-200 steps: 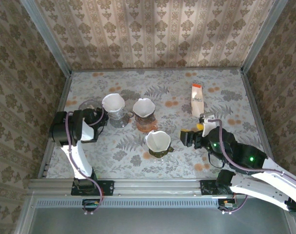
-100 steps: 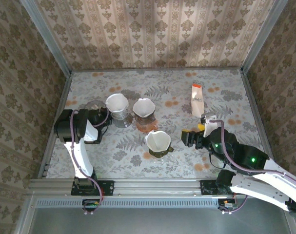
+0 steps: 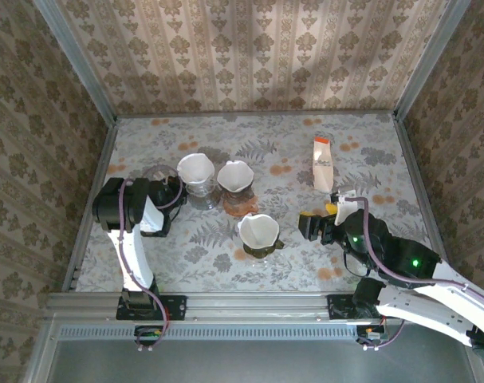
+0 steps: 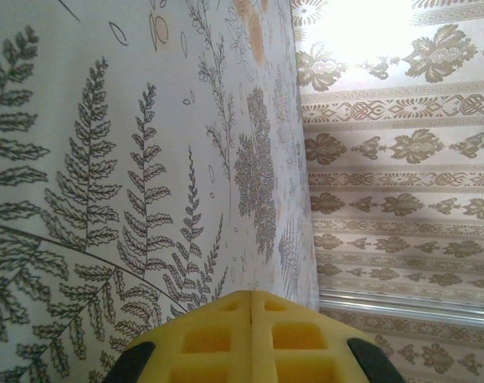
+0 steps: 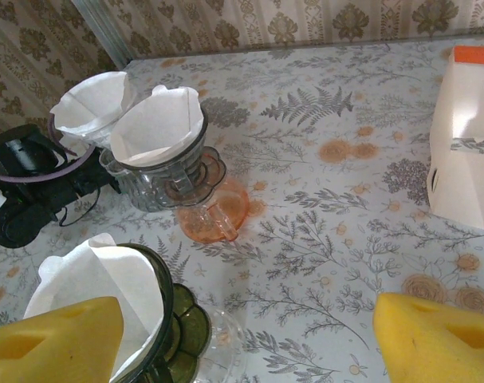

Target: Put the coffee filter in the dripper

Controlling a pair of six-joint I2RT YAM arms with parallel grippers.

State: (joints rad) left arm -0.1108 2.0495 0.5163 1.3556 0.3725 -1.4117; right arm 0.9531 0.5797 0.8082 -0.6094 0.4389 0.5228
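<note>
Left gripper (image 3: 174,194), jaws together and empty, sits mid-left beside the glass dripper (image 3: 200,195), coffee filter (image 3: 195,167) already seated; backing off looks next.

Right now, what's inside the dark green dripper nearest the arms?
A white paper filter lines the dripper, rising above its rim. It hides the dripper's inner walls and bottom.

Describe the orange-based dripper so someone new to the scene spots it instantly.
On the fern-patterned table, three filter-lined drippers cluster left of centre. The orange-based dripper is the right-hand one of the far pair, beside the clear dripper and behind the dark green dripper. It alone stands on an orange base.
</note>
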